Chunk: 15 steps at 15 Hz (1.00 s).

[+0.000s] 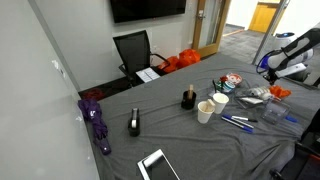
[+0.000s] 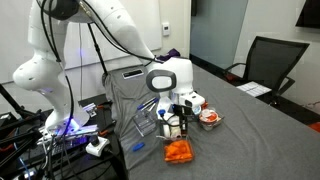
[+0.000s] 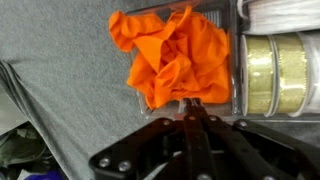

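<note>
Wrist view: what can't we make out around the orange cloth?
Pincer: wrist view, tips meet the orange cloth; grip or mere touch unclear.
Tape rolls: wrist view, cut off by the right edge.
Arm: in an exterior view, cut off by the right edge, small.

In the wrist view, bare table [image 3: 55, 80] lies open at nine o'clock of the orange cloth [image 3: 170, 55]; tape rolls [image 3: 275, 75] block three o'clock.
</note>
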Available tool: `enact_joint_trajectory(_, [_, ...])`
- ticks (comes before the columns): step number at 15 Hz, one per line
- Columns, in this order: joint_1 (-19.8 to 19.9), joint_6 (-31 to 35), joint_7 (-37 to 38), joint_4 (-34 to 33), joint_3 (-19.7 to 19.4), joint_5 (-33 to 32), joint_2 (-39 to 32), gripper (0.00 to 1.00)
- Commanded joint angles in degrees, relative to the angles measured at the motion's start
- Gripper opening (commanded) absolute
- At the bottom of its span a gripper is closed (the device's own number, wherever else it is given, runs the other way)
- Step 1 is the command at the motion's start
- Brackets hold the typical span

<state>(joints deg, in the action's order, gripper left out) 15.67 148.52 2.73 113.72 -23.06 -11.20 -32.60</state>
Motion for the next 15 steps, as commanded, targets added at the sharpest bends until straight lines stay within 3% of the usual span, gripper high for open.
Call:
enact_joint_trajectory(1, [4.1, -4.3, -7.3, 1.8, 5.1, 3.8, 4.3, 0.0])
enact_joint_trajectory(7, [8.9, -11.4, -20.2, 1.4, 9.3, 8.9, 6.8, 0.0])
enact_joint_trajectory(13, [14.1, -17.4, -37.0, 1.4, 9.8, 10.2, 9.1, 0.0])
enact_joint_trajectory(14, [14.9, -18.1, -39.7, 1.4, 9.7, 10.2, 9.5, 0.26])
enact_joint_trajectory(15, [15.5, -18.8, -41.8, 1.5, 9.5, 10.3, 9.8, 0.28])
